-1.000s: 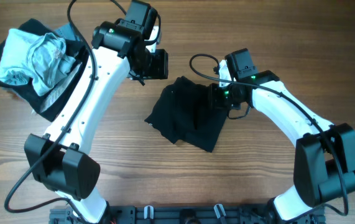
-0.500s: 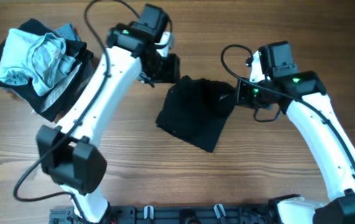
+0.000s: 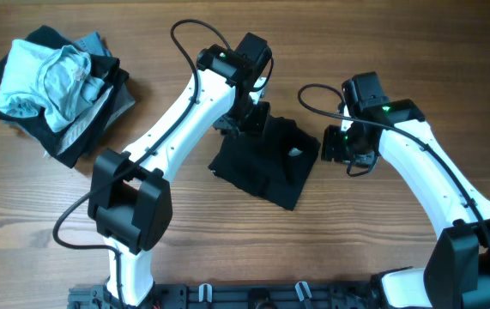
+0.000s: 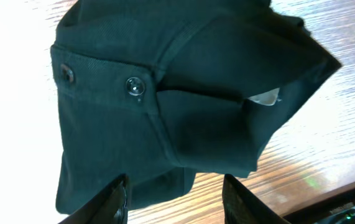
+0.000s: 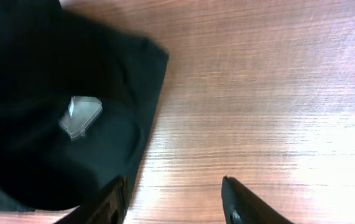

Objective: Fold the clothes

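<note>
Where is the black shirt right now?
Overhead, the black shirt lies mid-table between the left arm and right arm, right of the clothes pile.

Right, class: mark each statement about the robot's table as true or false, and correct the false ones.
1. A black shirt lies on the wooden table between the two arms. True.
2. The right jaws are shut on the shirt. False: they stand open, with bare wood showing between them.
3. A pile of clothes sits towards the left end of the table. True.
4. The shirt has no buttons. False: two buttons show in the left wrist view.
5. A white tag shows on the shirt. True.
</note>
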`<state>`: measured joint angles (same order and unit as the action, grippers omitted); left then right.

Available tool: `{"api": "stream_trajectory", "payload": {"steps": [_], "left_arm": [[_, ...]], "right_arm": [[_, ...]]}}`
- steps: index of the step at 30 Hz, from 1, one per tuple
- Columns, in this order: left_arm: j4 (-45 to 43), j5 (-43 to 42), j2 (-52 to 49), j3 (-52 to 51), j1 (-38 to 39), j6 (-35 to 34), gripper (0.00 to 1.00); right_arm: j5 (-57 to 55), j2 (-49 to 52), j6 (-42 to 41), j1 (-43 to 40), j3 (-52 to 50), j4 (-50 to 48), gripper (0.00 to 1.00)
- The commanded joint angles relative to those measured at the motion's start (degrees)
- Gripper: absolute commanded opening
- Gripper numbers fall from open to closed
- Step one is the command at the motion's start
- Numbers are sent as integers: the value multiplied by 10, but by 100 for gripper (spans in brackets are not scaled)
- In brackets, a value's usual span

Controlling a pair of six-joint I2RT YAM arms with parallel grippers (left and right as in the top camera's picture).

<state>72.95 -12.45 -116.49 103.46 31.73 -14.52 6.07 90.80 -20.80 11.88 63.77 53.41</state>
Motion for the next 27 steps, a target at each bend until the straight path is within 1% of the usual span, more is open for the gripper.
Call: {"api": "stream_trajectory", "payload": {"steps": [1, 2, 3, 4, 5, 7, 8, 9, 10, 11, 12, 14, 17, 20, 22, 23, 24, 27], "left_arm": [[27, 35, -5, -4, -1, 6, 31], [45, 64, -5, -4, -2, 2, 31], [60, 89, -5, -4, -5, -10, 31], [70, 102, -5, -4, -8, -18, 31], [75, 101, -5, -4, -13, -23, 30], [76, 95, -5, -4, -19, -24, 20], [67, 95, -5, -9, -20, -25, 14], [58, 94, -5, -17, -20, -25, 10], [44, 90, -5, -30, -20, -28, 4], [31, 87, -5, -45, -20, -34, 4], [11, 86, -5, -68, -20, -48, 4], [-22, 78, -5, -101, -21, -64, 4], [-88, 25, -5, -151, -22, -74, 4], [-147, 24, -5, -208, -27, -107, 4], [-166, 24, -5, -239, -32, -113, 5], [-169, 24, -5, -250, -36, -113, 9], [-166, 24, -5, -253, -42, -113, 9], [-159, 17, 5, -244, -68, -112, 13]], "right_arm": [[54, 5, 58, -4, -2, -59, 45], [130, 5, 101, -4, -2, -97, 44], [179, 5, 123, -4, -2, -122, 44], [223, 5, 132, -3, -3, -155, 45], [240, 5, 131, -2, -3, -182, 45], [243, 8, 131, 3, -3, -237, 29], [242, 15, 123, 5, -3, -264, 18], [242, 25, 98, 5, -3, -286, 13], [245, 37, 75, 5, -3, -299, 8], [254, 56, 40, 6, -3, -310, 4], [267, 78, -3, 7, -3, -317, 4], [292, 117, -63, 11, -3, -322, 4], [352, 182, -140, 12, -3, -324, 4], [359, 224, -222, 12, -3, -263, 4], [336, 233, -228, 12, -3, -237, 4], [309, 230, -227, 11, -3, -229, 4], [283, 225, -223, 7, -3, -223, 4], [268, 204, -181, -11, -2, -226, 4]]}}
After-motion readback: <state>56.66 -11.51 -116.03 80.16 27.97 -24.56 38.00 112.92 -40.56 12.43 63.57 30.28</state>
